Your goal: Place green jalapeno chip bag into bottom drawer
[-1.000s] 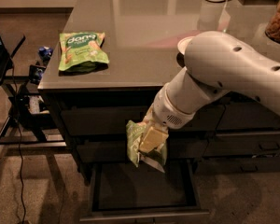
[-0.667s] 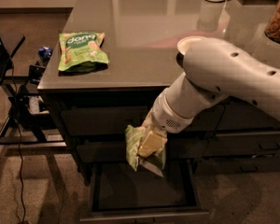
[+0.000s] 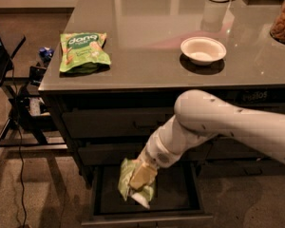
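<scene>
Camera view: gripper [image 3: 142, 176] over bottom drawer [image 3: 178, 196], fingers [image 3: 145, 172] clamped on green jalapeno chip bag [image 3: 125, 176]. Looks light, crinkly; pinch mid-body.

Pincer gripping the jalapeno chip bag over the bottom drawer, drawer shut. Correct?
No, the bottom drawer is pulled open, not shut. The camera view shows the pincer gripping the green jalapeno chip bag over the open drawer.

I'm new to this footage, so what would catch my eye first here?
The big white arm reaches down in front of the cabinet, its gripper holding the green jalapeno chip bag over the open bottom drawer. On the countertop lie a bright green dang bag at left and a white bowl further right.
</scene>
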Action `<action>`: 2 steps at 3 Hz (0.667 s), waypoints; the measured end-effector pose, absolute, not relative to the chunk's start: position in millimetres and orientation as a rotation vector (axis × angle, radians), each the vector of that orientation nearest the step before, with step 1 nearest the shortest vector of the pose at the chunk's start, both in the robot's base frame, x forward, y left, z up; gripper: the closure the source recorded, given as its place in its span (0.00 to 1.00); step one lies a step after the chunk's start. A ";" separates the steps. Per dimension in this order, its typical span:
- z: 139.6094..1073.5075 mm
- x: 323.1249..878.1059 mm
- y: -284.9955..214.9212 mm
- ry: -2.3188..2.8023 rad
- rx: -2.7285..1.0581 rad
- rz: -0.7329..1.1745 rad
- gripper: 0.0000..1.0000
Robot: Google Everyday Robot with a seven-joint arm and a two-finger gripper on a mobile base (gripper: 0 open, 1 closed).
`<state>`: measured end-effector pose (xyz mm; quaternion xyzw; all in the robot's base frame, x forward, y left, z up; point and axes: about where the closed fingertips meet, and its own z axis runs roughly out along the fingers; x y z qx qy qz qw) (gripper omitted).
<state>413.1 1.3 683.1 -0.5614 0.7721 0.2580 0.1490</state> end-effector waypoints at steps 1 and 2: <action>636.6 404.2 19.2 2.258 -1.577 0.853 1.00; 636.4 404.1 19.2 2.258 -1.577 0.853 1.00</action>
